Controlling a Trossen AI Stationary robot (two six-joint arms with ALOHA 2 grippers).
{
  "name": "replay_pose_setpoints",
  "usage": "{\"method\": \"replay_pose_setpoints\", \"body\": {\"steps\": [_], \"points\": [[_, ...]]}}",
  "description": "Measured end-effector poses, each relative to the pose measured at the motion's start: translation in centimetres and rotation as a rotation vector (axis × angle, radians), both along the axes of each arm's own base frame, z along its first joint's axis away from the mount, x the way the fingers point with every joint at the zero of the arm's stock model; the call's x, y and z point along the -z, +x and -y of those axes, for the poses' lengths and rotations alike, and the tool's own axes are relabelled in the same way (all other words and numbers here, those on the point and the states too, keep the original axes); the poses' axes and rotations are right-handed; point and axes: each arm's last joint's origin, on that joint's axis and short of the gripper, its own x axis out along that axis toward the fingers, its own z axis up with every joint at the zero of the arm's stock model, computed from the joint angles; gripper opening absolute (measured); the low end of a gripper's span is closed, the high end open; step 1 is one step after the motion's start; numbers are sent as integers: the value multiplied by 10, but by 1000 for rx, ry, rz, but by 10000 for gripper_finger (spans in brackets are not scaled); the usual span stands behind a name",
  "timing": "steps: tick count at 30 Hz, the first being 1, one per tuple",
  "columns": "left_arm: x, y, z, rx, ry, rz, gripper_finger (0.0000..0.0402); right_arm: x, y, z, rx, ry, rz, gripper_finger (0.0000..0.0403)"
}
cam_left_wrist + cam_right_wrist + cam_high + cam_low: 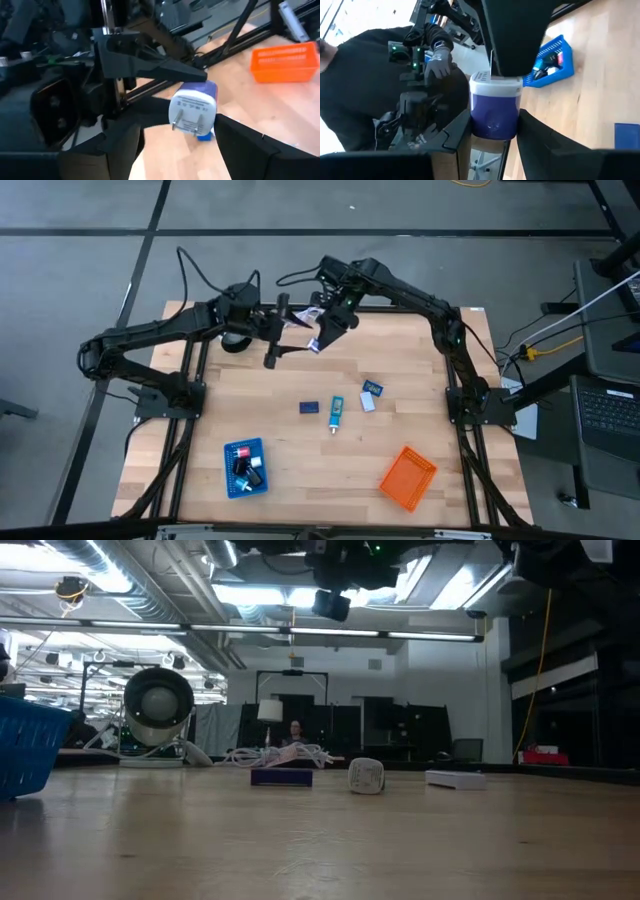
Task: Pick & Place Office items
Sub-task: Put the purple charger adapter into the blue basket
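fingers of the right gripper [495, 117] are closed on a small white-and-purple plug adapter [494, 105], pressing its two opposite sides, and they hold it in the air above the far middle of the light wooden table [300, 450]. in the left wrist view the same adapter [194, 107] shows its white face with two metal prongs aimed toward the left gripper [175, 150], whose fingers stand spread wide with nothing between them, one on either side of the piece but not touching it. in the high view the two grippers meet nose to nose, left [285, 340] and right [325, 330], with the adapter just between them. its long axis seems to run from the purple back to the pronged white face, roughly along the line joining the two wrists, so a handover looks like the step in hand; the left fingers would need to close across the body behind the prongs.

lower on the table lie a navy rectangular piece [309, 407], a teal stick-shaped piece [336, 413] and a blue-and-white piece [371, 389], well apart from both grippers. the blue mesh tray [229, 480] already holds a few small items; the orange mesh tray [407, 477] looks bare.
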Motion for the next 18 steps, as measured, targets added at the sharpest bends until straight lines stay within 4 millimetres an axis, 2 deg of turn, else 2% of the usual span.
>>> {"method": "replay_pose_setpoints", "body": {"steps": [5,14,18], "points": [[-1,2,6,50,-25,11,248,-1,5,-9,-22,1,17,124],[4,10,16,125,-100,-6,247,-4,12,-8,-6,3,25,124],[8,13,15,130,-129,-23,227,-4,14,-10,-3,9,20,124]]}}
